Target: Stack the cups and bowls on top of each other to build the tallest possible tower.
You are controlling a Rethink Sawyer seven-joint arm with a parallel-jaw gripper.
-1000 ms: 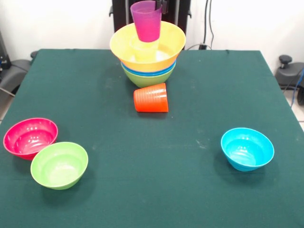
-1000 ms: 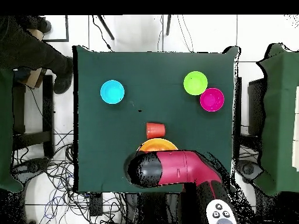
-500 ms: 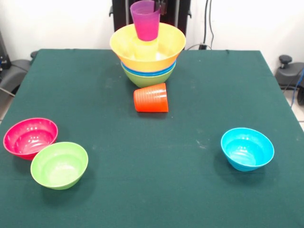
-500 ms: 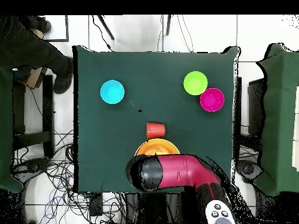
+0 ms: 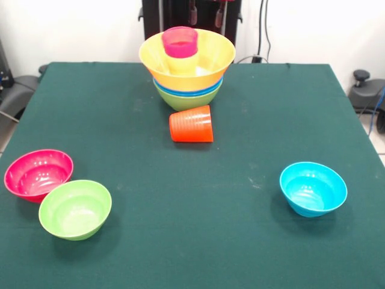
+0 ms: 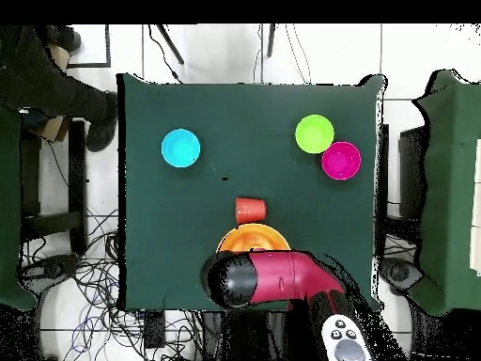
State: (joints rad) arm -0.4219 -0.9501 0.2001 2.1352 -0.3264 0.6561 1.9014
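We see the gripper only as 2 dark tips at the top edge of the front view, hanging apart from each other with nothing between them, so the jaws are open and empty. Directly beneath the jaws stands the tower: a green bowl lowest, blue rims above it, and the wide orange-yellow bowl on top. Inside that top bowl, just below the jaws and clear of them, the purple cup sits upright, nested into the yellow cup, its rim showing above the bowl's rim. On the side of the tower away from the robot, just beside the tower's foot, the ribbed orange-red cup lies on its side on the table. Well apart from the jaws, toward the table's other end, the pink-red bowl and the small green bowl sit touching each other, and the light-blue bowl stands alone at the opposite corner. In the overhead view the red and black arm covers most of the tower, leaving only an arc of the orange-yellow bowl's rim showing past it, and a person's dark leg shows at the upper left edge, beside the table.
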